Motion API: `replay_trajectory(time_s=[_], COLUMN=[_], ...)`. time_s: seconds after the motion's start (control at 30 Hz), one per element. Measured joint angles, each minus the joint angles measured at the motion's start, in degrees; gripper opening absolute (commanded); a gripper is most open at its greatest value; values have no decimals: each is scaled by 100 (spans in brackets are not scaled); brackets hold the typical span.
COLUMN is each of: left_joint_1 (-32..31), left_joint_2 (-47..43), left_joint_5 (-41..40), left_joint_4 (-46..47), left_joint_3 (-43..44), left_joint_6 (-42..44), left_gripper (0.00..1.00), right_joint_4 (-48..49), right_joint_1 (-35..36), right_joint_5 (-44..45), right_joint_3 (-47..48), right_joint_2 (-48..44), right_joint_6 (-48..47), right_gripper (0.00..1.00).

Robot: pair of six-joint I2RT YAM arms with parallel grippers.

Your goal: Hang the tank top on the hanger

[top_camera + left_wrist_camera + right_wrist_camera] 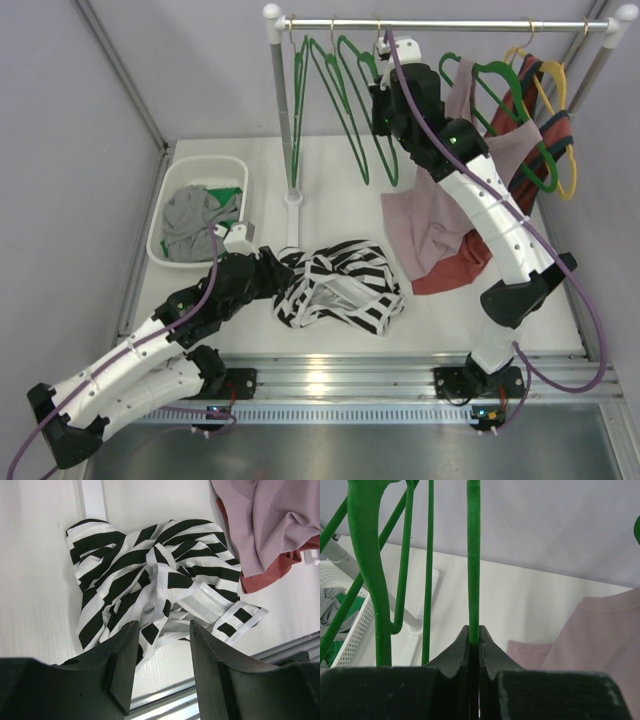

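White table [430, 322] carries everything, with a metal clothes rail [440, 24] spanning its far side on a white upright post [283, 110]. From the rail hang several green hangers and, further right, a dusty-pink top [430, 220] whose hem spills onto the table over a rust-red garment [455, 272]

Right arm [500, 230] reaches up and away from its base to the rail. Left arm [130, 360] lies low, stretched towards the table's middle

At the far left sits a white slotted basket [232, 172] holding a grey garment [190, 220]

Black-and-white striped, the tank top [345, 285] lies crumpled in a heap on the table, near the front edge, between the two arm bases and just in front of the rail's post. It is on no hanger; its white-edged straps are folded into the pile

The left gripper [163, 630] sits at the left edge of that heap, its fingers [125, 650] standing apart with striped cloth showing in the gap beyond them. Whether the tips touch the fabric cannot be told

The right gripper [474, 641] is up among the hangers, its jaws pressed together on the thin straight bar of one green hanger [473, 555], which rises upright out of the pinch. Other green hangers [367, 570] hang just to its left
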Motion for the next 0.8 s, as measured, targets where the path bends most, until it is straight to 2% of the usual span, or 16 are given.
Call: replay_trajectory(time_s=[0.43, 0.8], left_joint_1=[0, 0], left_joint_2=[103, 450], left_joint_5=[2, 20], left_joint_4=[0, 9], left_joint_3=[0, -2], left_joint_6=[2, 7], left_gripper=[50, 52], right_joint_4=[551, 844], right_joint_1=[0, 0], right_joint_5=[179, 170], right_joint_3=[-111, -1845], right_joint_2=[-470, -1674], right_joint_6=[-396, -273], right_gripper=[0, 0])
